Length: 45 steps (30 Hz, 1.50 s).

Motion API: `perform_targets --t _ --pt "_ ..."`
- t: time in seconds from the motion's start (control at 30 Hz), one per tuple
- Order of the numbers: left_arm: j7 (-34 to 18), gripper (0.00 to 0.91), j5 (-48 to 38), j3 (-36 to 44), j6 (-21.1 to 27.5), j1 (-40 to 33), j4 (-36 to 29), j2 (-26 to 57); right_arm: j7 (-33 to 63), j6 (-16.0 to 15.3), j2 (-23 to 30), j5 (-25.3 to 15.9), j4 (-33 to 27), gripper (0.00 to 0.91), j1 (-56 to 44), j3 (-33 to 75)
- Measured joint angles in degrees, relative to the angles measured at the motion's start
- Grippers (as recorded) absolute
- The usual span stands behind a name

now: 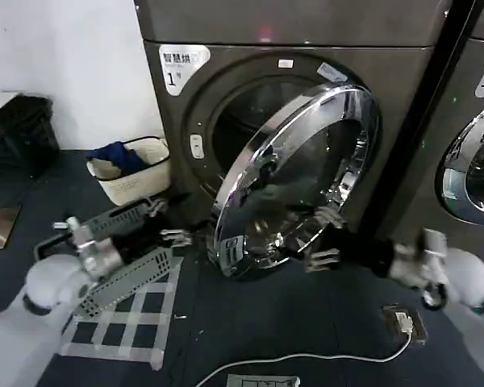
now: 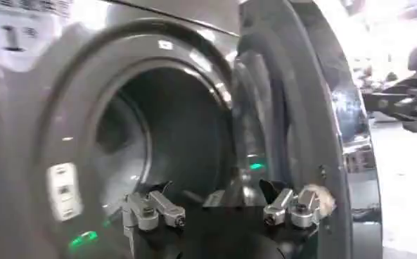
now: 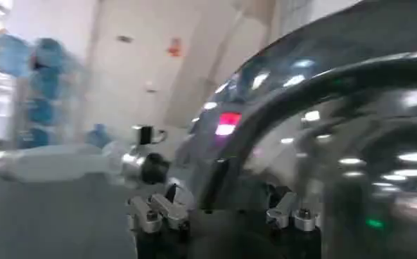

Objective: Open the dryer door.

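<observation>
The dryer door [image 1: 294,181] stands partly open, its chrome ring tilted outward from the drum opening. The right claw [image 1: 327,238] sits at the ring's lower right rim, fingers spread. The left claw [image 1: 173,218] hovers open beside the door's lower left, near a white basket [image 1: 137,173] on the floor.

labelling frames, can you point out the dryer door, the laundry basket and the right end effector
dryer door [image 1: 294,173], head view, on the dark glass inside the chrome ring
laundry basket [image 1: 137,181], head view, on its white front wall
right end effector [image 1: 327,238], head view, midway between its fingertips at the door's lower edge
</observation>
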Motion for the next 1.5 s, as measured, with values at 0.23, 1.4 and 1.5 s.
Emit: perform_targets --t 0.23,1.4,1.5 --pt "6.4 0.907 -2.0 6.3 -0.2 -6.9 4.8 4.0 0.6 0.9 -4.7 0.2 5.7 0.907 -8.0 8.6" --pt "8.4 0.907 13.8 45.3 -10.4 -35.3 17.3 -7.2 31.5 14.5 30.0 -18.1 18.9 0.907 -81.2 104.1" --pt "6.2 0.907 16.0 47.7 -12.4 -36.4 18.6 -9.3 35.5 13.7 34.0 -20.6 17.0 0.907 -80.5 109.1"
